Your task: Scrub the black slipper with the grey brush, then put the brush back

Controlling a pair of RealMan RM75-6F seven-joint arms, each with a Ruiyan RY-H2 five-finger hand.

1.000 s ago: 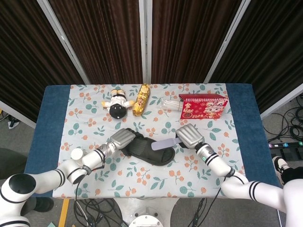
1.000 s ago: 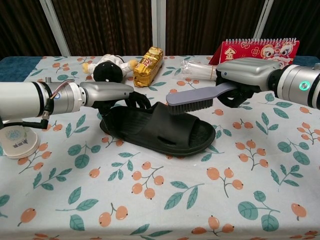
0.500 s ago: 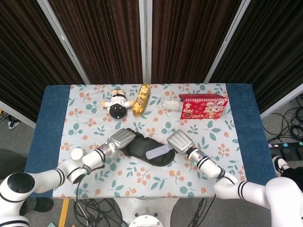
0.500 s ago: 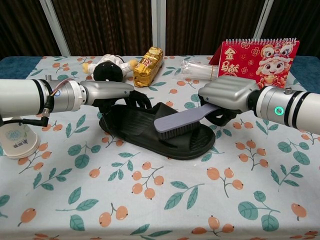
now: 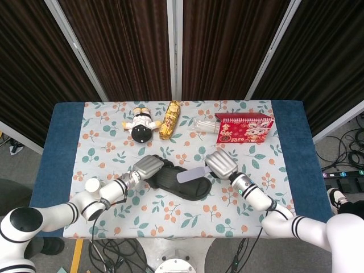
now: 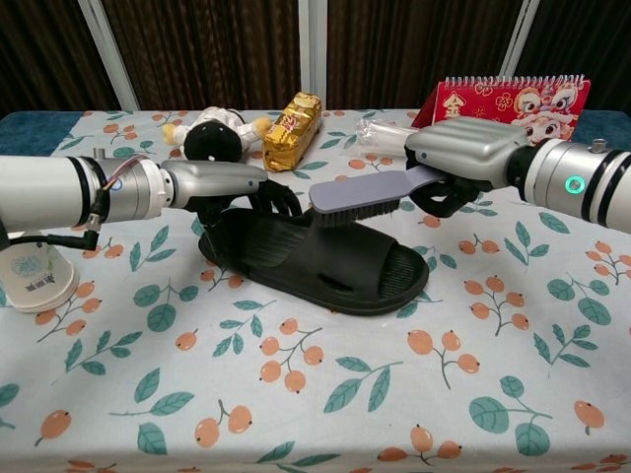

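Holding the grey brush by its handle, right hand has fingers wrapped round it; flat plastic back up, dark bristles down, hovering just over the black slipper strap, contact unclear. Slipper is matte rubber slide, mid-table, toe toward 4 o'clock in chest view. Left hand grips the slipper's heel end at 10 o'clock, fingers curled onto its rim. Floral tablecloth with blue table edge; open cloth from 5 to 7 o'clock. Back row at 12: plush doll, gold foil snack pack, clear plastic packet, red spiral calendar. White cup at 9, under left forearm. Dark curtains behind.
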